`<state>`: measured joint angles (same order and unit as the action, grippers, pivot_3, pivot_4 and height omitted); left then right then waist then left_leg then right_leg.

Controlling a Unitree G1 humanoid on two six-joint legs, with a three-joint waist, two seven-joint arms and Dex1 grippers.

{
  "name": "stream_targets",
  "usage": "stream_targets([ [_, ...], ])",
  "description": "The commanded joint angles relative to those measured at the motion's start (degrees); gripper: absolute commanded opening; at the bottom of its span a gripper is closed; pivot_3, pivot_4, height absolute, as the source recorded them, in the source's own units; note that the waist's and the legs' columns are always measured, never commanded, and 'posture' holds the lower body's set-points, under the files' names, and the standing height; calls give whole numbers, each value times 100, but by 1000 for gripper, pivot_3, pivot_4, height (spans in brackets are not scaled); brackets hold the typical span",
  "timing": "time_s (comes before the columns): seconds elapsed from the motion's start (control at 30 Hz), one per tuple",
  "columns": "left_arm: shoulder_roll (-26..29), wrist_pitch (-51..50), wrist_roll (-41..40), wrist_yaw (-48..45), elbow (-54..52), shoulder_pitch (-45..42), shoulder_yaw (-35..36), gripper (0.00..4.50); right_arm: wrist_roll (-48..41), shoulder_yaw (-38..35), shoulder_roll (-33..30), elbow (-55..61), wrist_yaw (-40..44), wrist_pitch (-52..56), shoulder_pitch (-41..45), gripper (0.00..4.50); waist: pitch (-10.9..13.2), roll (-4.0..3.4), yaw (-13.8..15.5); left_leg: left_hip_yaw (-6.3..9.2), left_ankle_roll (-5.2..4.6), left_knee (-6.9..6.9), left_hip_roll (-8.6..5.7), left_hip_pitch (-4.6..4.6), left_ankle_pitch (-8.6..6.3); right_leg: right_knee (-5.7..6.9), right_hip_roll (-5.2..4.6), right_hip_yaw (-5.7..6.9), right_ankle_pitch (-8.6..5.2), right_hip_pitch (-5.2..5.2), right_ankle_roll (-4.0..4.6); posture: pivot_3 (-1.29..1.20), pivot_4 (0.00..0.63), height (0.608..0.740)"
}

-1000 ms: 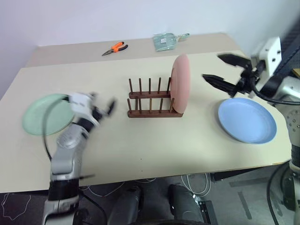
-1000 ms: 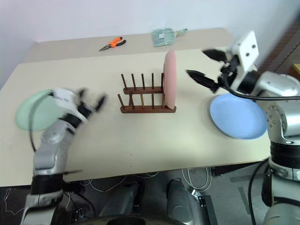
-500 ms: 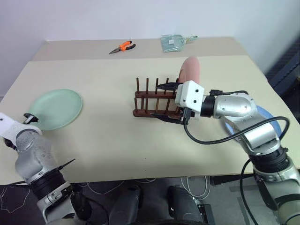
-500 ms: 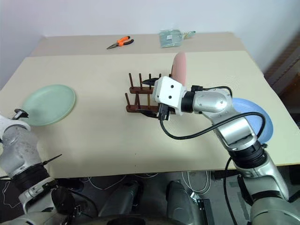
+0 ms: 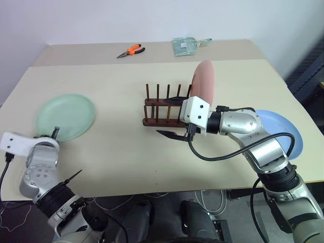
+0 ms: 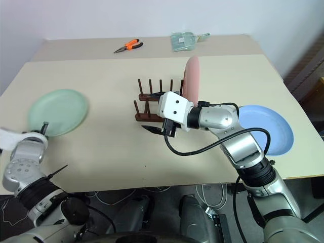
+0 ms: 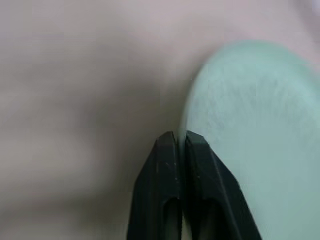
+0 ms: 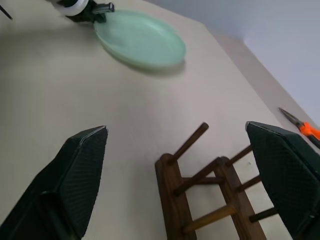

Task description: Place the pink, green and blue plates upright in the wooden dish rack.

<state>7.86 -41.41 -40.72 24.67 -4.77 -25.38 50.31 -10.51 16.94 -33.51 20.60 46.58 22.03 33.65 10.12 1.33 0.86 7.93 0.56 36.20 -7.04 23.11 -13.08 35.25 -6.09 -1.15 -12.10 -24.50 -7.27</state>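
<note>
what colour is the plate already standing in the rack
Salmon pink: the round pink plastic plate, clearest in the left eye view.

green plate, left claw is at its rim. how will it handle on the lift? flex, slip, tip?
The green plate looks like matte, thin, shallow plastic, so probably light and fairly stiff, with slight flex. The left claw is shut right at its rim; pinched at one edge, the plate would likely droop or pivot. It lies flat on the table, and the smooth rim could slip from narrow fingers.

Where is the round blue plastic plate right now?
The round light blue plastic plate lies flat at the table's right edge, right of the dark wooden dish rack, partly behind the robot's right arm.
</note>
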Motion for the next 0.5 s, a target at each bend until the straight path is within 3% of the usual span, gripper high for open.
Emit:
stream_targets([
  [0.03,193,427,72,-796,-779,-203,-1005,14,396,-21,81,-3,-142,-413,232,4449,6,9,-11,0,0,0,0,0,0,0,0,0,0,-1,0,0,150,739],
  [0.23,289,580,226,-1258,-1397,-669,-2197,14,1341,393,387,-491,-378,-1365,656,4449,7,10,-66,-7,5,-6,7,-3,3,1,7,-5,3,-4,4,0,150,739],
  [0.5,322,411,523,-1507,-1897,-867,-3390,14,3300,1018,688,-2127,-1290,-2700,1562,4449,7,10,-133,-9,39,-10,8,-6,24,2,13,-11,5,-6,8,0,150,739],
])
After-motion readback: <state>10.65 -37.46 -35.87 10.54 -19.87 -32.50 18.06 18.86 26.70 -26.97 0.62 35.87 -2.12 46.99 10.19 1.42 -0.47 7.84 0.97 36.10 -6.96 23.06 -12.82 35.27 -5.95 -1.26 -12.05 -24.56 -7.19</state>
